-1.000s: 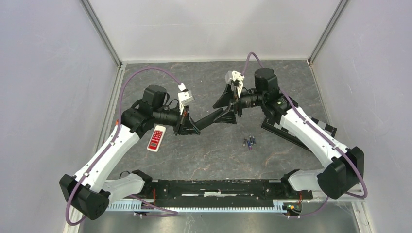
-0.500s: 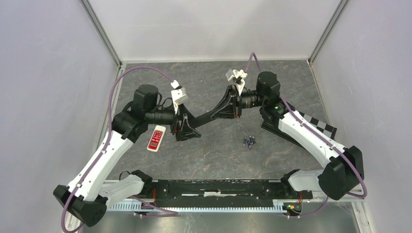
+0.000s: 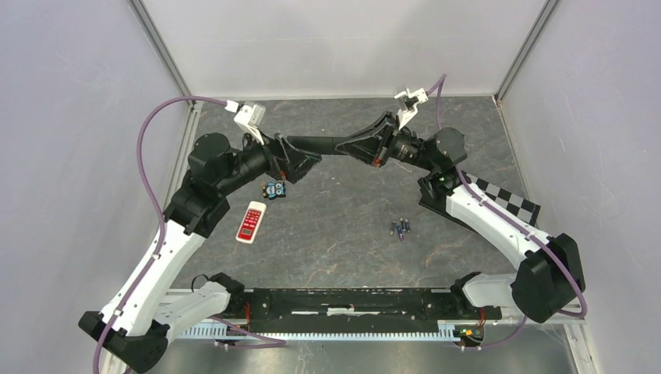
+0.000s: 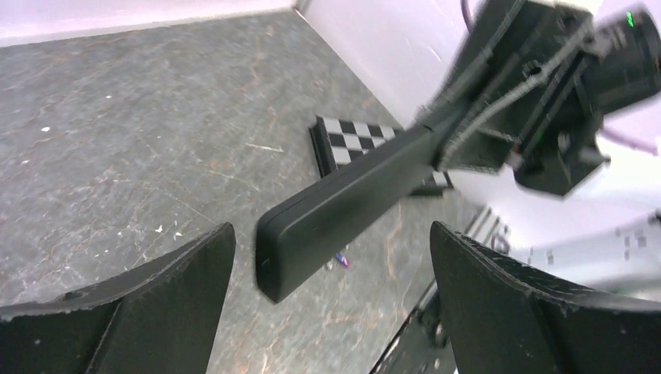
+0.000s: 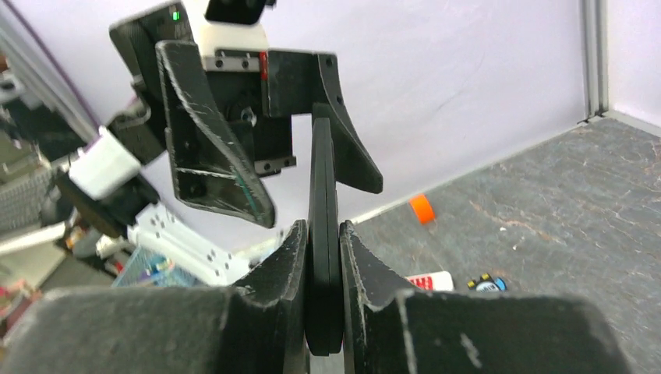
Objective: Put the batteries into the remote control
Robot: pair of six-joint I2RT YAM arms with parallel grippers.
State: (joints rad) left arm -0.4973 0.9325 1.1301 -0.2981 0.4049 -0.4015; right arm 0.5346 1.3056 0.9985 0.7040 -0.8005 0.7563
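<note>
Right gripper [image 5: 323, 234] pinches the black remote [image 3: 335, 144] edge-on, up in the air. Left gripper [image 4: 331, 234] gapes wide, holding nothing, fingers astride the remote's free end. Batteries [image 3: 401, 227] lie on the table [image 3: 351, 257], nearer the arm bases than the black remote. A red-and-white remote [image 3: 250, 221] lies off its left end.

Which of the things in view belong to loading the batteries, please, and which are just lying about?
For the job:
- black remote, held in the right gripper
- batteries, lying loose

Lying about, as far as I can tell:
- white remote
- small blue item
- checkerboard
</note>
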